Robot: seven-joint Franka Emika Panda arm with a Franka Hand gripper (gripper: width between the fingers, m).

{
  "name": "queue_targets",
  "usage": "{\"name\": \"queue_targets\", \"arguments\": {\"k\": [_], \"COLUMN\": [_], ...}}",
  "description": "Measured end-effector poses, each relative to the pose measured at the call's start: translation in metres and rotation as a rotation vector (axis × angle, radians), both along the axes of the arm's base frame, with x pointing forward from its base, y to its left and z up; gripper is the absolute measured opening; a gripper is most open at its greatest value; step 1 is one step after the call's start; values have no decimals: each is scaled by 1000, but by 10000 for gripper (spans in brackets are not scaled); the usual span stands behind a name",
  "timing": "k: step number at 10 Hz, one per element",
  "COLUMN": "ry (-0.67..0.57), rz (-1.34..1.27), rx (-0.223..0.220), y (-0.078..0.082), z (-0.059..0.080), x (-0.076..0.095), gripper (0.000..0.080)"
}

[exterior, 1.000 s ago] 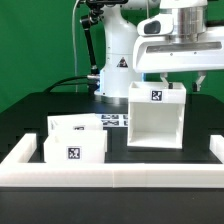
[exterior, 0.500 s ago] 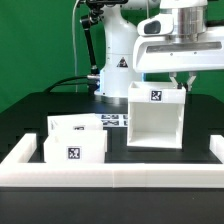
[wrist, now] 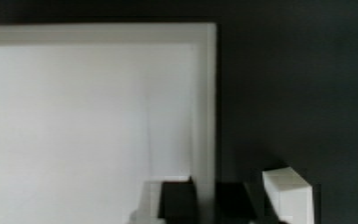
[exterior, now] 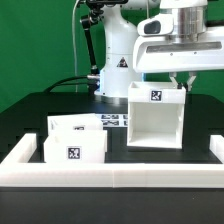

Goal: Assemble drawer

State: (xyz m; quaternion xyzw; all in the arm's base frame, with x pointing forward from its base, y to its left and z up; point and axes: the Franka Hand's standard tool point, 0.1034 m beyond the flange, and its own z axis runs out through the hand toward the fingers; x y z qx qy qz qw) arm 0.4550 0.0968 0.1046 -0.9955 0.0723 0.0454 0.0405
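Note:
The drawer's tall open-fronted box housing [exterior: 155, 122] stands on the black table at the exterior view's right, with a tag on its top front. My gripper [exterior: 181, 82] is at the top of the housing's right wall, one finger on each side. In the wrist view the gripper [wrist: 206, 200] has its dark fingers [wrist: 176, 200] tight on the thin wall edge of the white housing [wrist: 87, 110]. Two small open-topped trays lie at the exterior view's left, one [exterior: 75, 151] in front of the other [exterior: 72, 125].
The long low white border wall [exterior: 110, 178] runs along the front and up both sides. The marker board [exterior: 112, 121] lies flat between the trays and the housing. The arm's base [exterior: 113, 65] stands behind. A green backdrop closes the rear.
Between one second and half a second ago my fingers drew in on the housing's right wall. Nothing has moved since.

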Motion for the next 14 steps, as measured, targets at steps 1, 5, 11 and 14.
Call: {"name": "queue_targets", "arguments": {"k": [1,5,11,14], "ry": [-7,-43,-98,-96], "rz": [12,16,39,19], "rx": [4,19,27,29], "y": [-1,0,1,1], "z": [0,0,2,1], "x": [7,47,71,79], "gripper": [38,38,38,38]}}
